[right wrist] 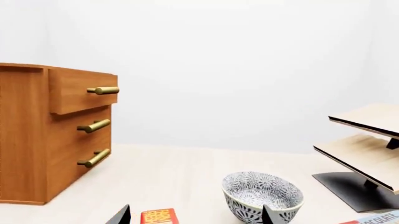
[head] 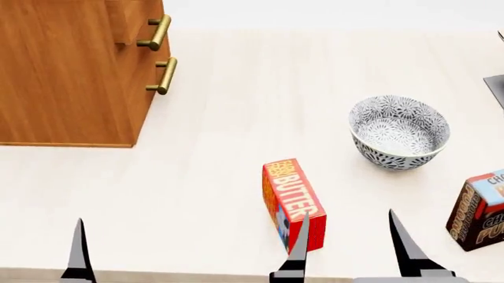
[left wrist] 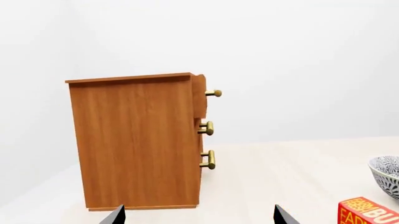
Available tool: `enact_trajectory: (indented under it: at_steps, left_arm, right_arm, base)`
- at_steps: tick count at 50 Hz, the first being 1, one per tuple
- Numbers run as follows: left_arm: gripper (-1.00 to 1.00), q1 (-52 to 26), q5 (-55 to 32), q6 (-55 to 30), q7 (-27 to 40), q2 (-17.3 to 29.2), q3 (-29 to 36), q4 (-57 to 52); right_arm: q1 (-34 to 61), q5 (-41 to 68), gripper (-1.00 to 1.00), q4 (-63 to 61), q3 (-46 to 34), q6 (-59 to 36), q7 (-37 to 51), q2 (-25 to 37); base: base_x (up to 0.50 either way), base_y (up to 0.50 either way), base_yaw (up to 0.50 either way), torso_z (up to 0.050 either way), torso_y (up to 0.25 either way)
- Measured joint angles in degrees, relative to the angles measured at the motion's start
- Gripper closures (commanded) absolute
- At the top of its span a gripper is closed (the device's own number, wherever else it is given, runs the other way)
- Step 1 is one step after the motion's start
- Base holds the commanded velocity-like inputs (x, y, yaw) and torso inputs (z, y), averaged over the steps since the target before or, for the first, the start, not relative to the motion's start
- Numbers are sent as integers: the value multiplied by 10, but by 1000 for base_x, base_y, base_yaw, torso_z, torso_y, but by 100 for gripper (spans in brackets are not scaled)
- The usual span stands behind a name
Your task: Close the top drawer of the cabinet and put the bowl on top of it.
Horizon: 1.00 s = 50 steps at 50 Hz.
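The cabinet [right wrist: 25, 135] stands at the table's far left, also in the head view [head: 63, 76]. Its top drawer [right wrist: 78, 91] sticks out past the two drawers below it, and its brass handle [left wrist: 213, 93] reaches furthest. The patterned bowl [head: 399, 132] sits upright on the table at the right, apart from both grippers. My right gripper [head: 348, 236] is open and empty, low in front of the bowl [right wrist: 263, 196]. My left gripper [left wrist: 199, 215] is open and empty, facing the cabinet's side [left wrist: 134, 140]. Only one of its fingers [head: 79, 250] shows in the head view.
A red butter box [head: 294, 203] stands just ahead of the right gripper's inner finger. A dark chocolate box [head: 480, 209] is at the right edge. A pale slanted rack [right wrist: 367, 154] on a dark base stands far right. The table's near edge [head: 181, 275] runs along the bottom.
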State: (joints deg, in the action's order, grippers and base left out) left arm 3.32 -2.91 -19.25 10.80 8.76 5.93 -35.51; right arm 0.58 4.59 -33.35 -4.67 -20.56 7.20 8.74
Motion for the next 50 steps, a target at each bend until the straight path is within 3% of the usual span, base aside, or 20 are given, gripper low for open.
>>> enact_trajectory:
  at_steps: [13,23,40,50]
  left_arm:
    - [-100,2,-5,-1,8,6,4,-6]
    - [-100,4,-8,-1,13,9,7,-9]
    - [-100,5,-13,2,21,16,10,-8]
    - [-100,6,-16,5,25,20,12,-7]
  right_arm:
    - [-3,5,-100,1,-4,7,5,6]
    - [-4,7,-100,2,-8,8,10,11]
    - [-4,10,-100,3,-16,10,17,18]
    - [-3,15,-100,4,-22,9,21,24]
  base:
    - [0,18,0,0,0]
    - [0,489,0,0,0]
    - [0,6,0,0,0]
    - [443,0,0,0,0]
